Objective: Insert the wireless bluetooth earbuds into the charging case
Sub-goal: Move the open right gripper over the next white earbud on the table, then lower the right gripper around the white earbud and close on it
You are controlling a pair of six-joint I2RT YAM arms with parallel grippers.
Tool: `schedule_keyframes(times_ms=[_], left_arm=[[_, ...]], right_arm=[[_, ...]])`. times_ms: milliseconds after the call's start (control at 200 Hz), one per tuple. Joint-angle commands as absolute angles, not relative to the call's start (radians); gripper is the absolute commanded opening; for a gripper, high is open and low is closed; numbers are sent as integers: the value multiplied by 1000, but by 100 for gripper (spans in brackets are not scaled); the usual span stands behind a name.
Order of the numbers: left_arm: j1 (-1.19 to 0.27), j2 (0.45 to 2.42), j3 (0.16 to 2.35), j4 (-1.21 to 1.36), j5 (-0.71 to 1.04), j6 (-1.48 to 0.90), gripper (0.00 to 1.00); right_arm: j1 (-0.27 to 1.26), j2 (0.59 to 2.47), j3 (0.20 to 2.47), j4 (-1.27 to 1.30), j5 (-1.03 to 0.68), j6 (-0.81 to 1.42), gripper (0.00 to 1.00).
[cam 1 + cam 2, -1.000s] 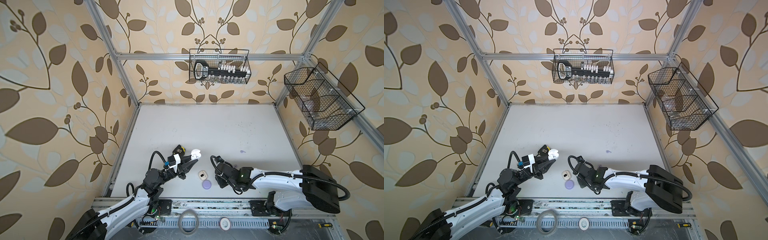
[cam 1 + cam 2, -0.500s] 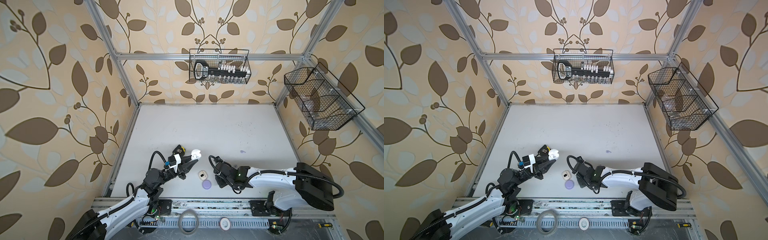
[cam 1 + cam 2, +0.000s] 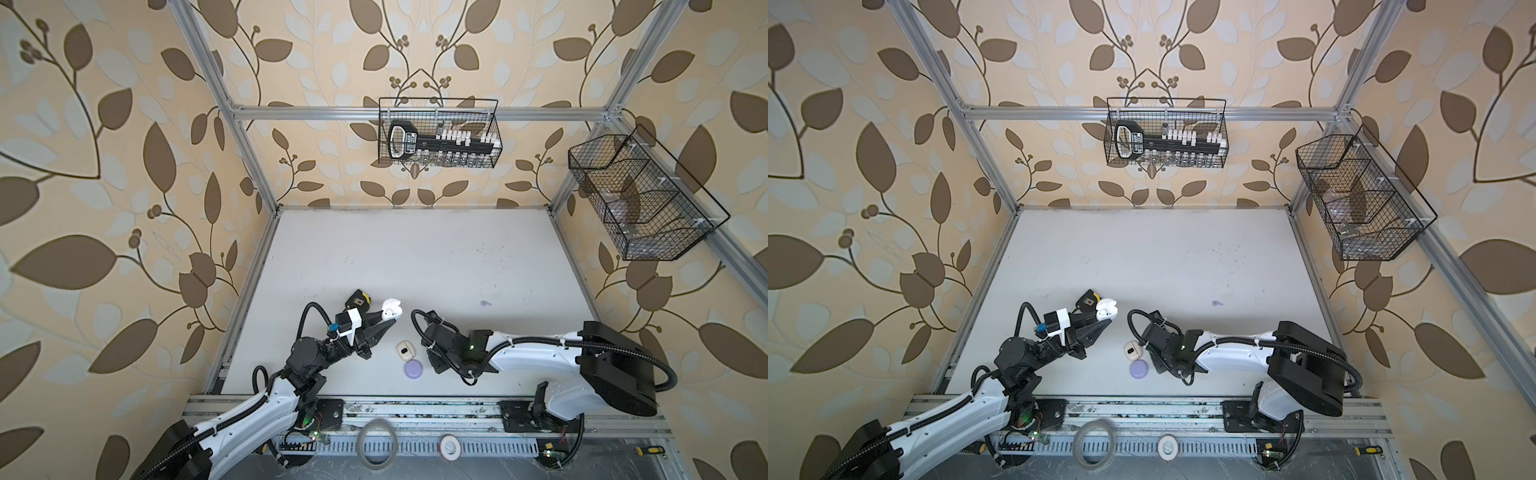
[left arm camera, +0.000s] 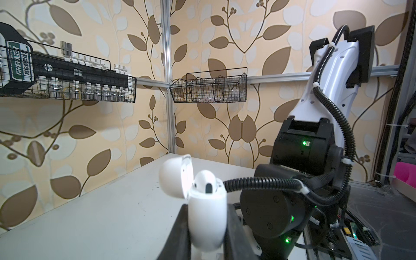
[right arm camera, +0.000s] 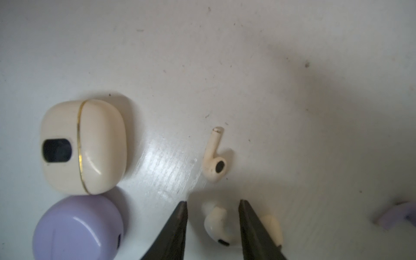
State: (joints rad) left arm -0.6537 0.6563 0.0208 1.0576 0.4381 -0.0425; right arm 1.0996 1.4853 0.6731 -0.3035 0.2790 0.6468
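While the left arm reaches forward from the near rail with its wrist roughly level, the left gripper (image 4: 207, 206) pinches the white case (image 4: 207, 217) upright, off the table (image 3: 415, 257), lid flipped open and a seated earbud (image 4: 206, 182) showing inside. The right arm lies low across the table toward the middle, wrist bent down. The right gripper (image 5: 212, 204) has its jaws spread either side of a loose white earbud (image 5: 217, 225) lying on the table. A cream earbud (image 5: 212, 157) lies just beyond, near the shut cream case (image 5: 83, 146) and lavender case (image 5: 76, 227).
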Motion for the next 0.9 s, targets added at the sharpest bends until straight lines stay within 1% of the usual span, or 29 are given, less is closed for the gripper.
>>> schedule_keyframes(times_ms=[0, 185, 380, 515, 715, 815, 895], left_arm=[[-655, 644, 63, 1101, 442, -25, 0], [-655, 642, 63, 1100, 442, -26, 0], [-655, 646, 63, 1103, 445, -29, 0], [-656, 650, 64, 1106, 446, -30, 0], [-655, 650, 65, 1106, 445, -29, 0], [-655, 650, 65, 1106, 446, -27, 0], [-656, 654, 65, 1107, 446, -28, 0]], right_arm=[[1114, 1453, 646, -321, 304, 672, 40], [1169, 1454, 639, -310, 299, 694, 40], [1181, 1451, 610, -287, 301, 718, 42], [1194, 1451, 605, -281, 301, 733, 41], [1229, 1453, 613, -288, 315, 760, 34], [1248, 1456, 617, -298, 328, 772, 34], [1253, 1456, 622, -311, 345, 780, 38]])
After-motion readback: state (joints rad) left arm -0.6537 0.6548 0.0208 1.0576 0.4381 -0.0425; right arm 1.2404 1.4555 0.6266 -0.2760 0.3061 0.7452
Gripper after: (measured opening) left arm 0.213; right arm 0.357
